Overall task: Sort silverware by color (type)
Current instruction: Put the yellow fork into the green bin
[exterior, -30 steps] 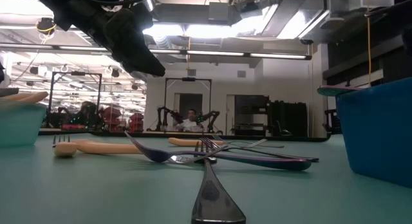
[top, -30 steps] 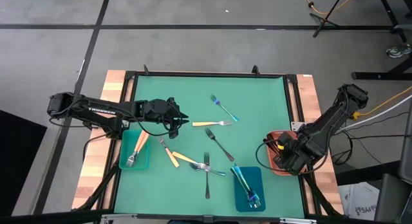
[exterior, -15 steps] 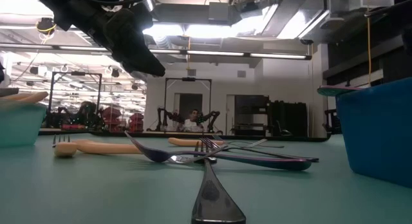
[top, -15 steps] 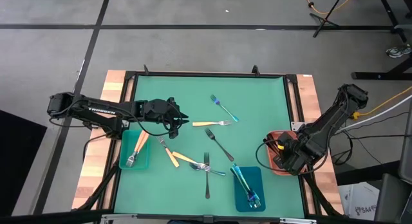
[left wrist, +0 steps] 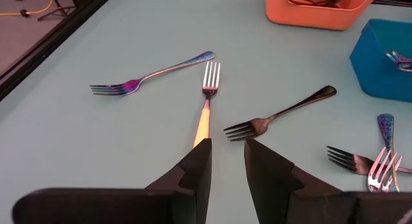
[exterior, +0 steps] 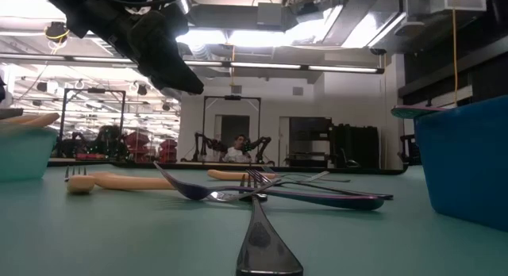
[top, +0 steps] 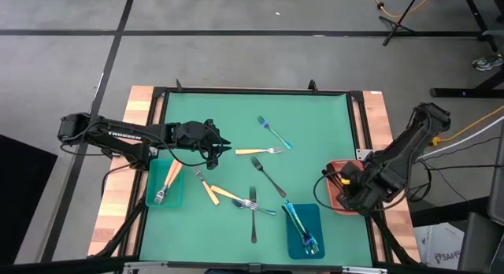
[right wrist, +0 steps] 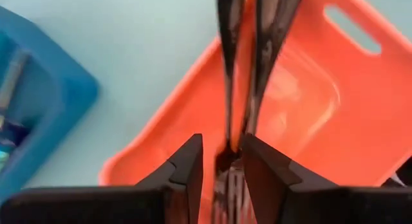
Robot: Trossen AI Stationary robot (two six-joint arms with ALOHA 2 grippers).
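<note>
We see the left hand (top: pixel 227 148) left of centre in the high view, hovering above the green worktop (top: pixel 315 124) at the handle end of the tan-handled fork (top: pixel 258 151). Its fingers (left wrist: pixel 193 176) stand narrowly apart with nothing between them; in the left wrist view that fork's handle runs right up to the gap.

The right hand (top: pixel 346 197) is over the salmon tray (top: pixel 334 165) at the right edge of the worktop in the high view. Its fingers (right wrist: pixel 187 166) are slightly apart; dark forks (right wrist: pixel 226 63) lie in the tray right at the gap, but we cannot tell whether one is gripped.

On the worktop, an iridescent fork (top: pixel 274 132) lies above centre, a dark fork (top: pixel 268 177) at centre, and a crossed cluster of forks (top: pixel 250 203) lies lower centre. The teal tray (top: pixel 164 197) at lower left holds tan-handled pieces (top: pixel 168 179). The blue tray (top: pixel 304 244) at lower right holds iridescent pieces (top: pixel 298 223).

In the low view a person (exterior: pixel 234 151) sits far behind the worktop.
</note>
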